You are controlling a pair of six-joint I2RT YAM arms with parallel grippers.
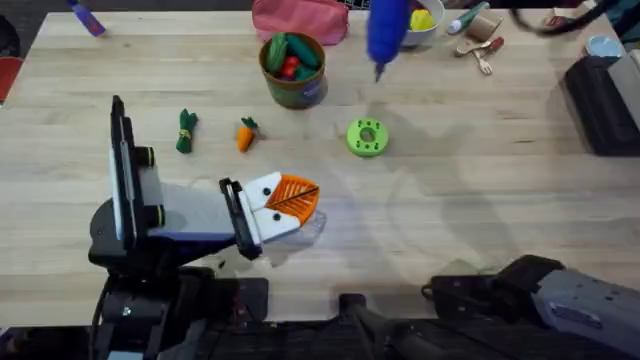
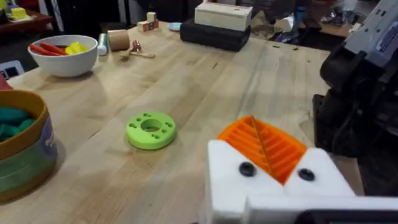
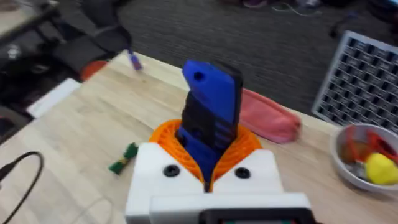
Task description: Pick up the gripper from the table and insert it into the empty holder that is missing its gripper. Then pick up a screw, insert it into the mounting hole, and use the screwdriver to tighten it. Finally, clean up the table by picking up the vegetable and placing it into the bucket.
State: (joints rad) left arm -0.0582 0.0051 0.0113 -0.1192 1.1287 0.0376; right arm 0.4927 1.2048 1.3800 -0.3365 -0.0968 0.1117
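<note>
My right gripper [image 3: 208, 146] is shut on the blue screwdriver [image 3: 211, 102], which stands between its orange ribbed fins. In the overhead view the screwdriver [image 1: 386, 28] hangs over the table's far side, tip down, just beyond the green disc [image 1: 366, 137]. My left gripper [image 1: 298, 198] rests low over the table [image 1: 480, 190] with its two orange fins pressed together and nothing between them [image 2: 261, 146]. A dark screw head [image 2: 246, 168] shows in each white mount. The carrot [image 1: 246, 133] lies left of the disc. The green bucket [image 1: 293, 70] holds toy vegetables. A loose gripper and a bare holder are out of view.
A green toy vegetable [image 1: 186, 131] lies left of the carrot. A white bowl [image 2: 64, 55] of toy food, a pink pouch [image 1: 300, 18] and small tools sit along the far edge. A black box [image 1: 605, 105] stands at the far right.
</note>
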